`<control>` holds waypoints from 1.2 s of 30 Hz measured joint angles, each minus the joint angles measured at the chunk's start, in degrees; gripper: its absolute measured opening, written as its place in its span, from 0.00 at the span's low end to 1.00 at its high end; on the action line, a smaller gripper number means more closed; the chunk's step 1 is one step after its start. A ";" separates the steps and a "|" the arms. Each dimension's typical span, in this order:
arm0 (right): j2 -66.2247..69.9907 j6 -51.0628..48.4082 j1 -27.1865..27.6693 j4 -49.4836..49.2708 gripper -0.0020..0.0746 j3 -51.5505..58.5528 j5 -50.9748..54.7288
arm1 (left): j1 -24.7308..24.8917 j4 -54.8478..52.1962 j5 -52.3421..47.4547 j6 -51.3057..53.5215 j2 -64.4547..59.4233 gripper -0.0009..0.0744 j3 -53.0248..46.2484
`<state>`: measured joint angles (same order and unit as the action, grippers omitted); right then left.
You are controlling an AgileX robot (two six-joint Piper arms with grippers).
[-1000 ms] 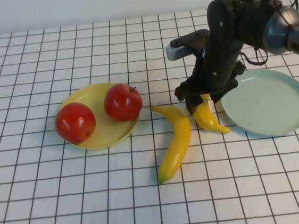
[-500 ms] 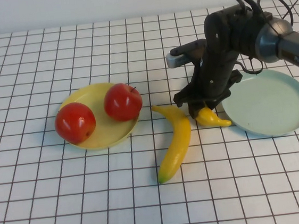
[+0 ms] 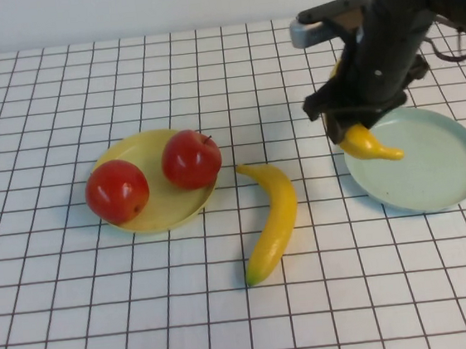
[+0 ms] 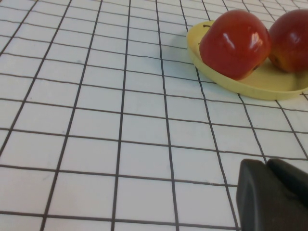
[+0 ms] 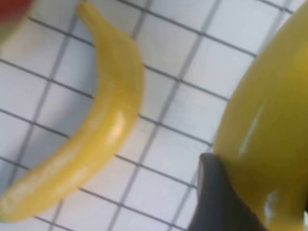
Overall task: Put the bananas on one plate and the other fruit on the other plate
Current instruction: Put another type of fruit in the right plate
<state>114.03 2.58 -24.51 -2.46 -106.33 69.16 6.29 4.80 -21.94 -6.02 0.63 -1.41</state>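
My right gripper (image 3: 354,124) is shut on a yellow banana (image 3: 366,144) and holds it in the air over the left rim of the blue-green plate (image 3: 432,162). That banana fills the right side of the right wrist view (image 5: 269,120). The second banana (image 3: 273,219) lies on the table between the plates and also shows in the right wrist view (image 5: 96,130). Two red apples (image 3: 116,190) (image 3: 190,158) sit on the yellow plate (image 3: 158,211). My left gripper (image 4: 274,195) is low over the table, short of the yellow plate (image 4: 250,85), with its fingers together and empty.
The table is covered by a white cloth with a black grid (image 3: 148,317). A pale wall runs along the far edge (image 3: 157,7).
My right gripper has lifted the banana off the table and carried it right and away from me, from beside the lying banana to above the blue-green plate's rim. The left arm has not moved.
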 joint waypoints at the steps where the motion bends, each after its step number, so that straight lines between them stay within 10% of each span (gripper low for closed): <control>1: -1.32 0.00 0.64 0.00 0.43 2.96 -0.92 | 0.00 0.00 0.00 0.00 0.00 0.01 0.00; 14: -5.52 -2.28 10.14 -0.32 0.43 21.45 -16.61 | 0.00 0.00 0.00 0.00 0.00 0.01 0.00; 36: -3.56 -6.37 3.33 -9.28 0.60 8.44 -6.26 | 0.00 -0.10 0.00 0.00 0.00 0.01 0.00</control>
<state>110.47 -3.79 -21.18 -11.74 -97.89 62.90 6.29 4.70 -21.94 -6.02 0.63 -1.41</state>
